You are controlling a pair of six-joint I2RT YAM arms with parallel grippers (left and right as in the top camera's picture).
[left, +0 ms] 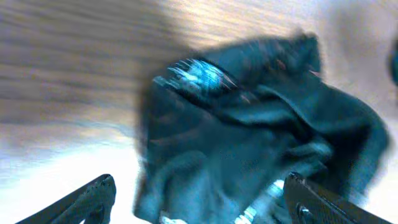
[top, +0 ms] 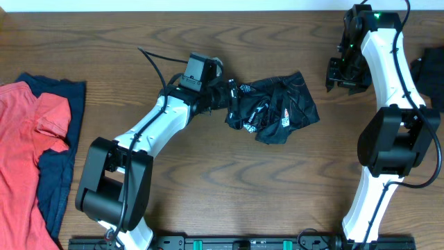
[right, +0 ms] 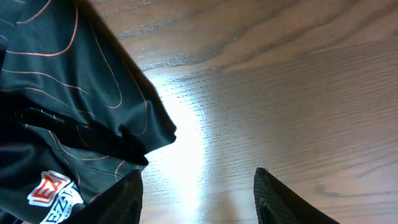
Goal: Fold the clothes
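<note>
Black jersey [top: 277, 107] lies crumpled in a loose heap near the middle of the wooden bench [top: 229, 180], a little toward the far side. It is unfolded, with uneven bunched edges. Small white marks show on its upper face in the overhead view. In the right wrist view, thin orange wavy lines run across the fabric, and a white and red logo [right: 46, 190] sits near the lower left corner.

The left arm [top: 149, 132] reaches in from the near left edge of the bench. The left pincer [top: 227, 96] is at the jersey's left edge. The left wrist view is blurred, but its two fingers [left: 93, 199] stand wide apart, with the dark cloth spread ahead of and between them. Whether they touch the fabric cannot be told.

The right arm [top: 388, 104] stands along the right side. The right pincer [top: 347, 82] is at the far right of the bench, near the jersey's right edge but apart from it in the overhead view. Its fingers [right: 280, 199] are apart, with bare wood between them, and they hold nothing. The jersey fills the left part of that wrist view.

A red top [top: 28, 139] lies flat at the left edge of the bench, over a navy top [top: 59, 173]. Both are well apart from the jersey.
</note>
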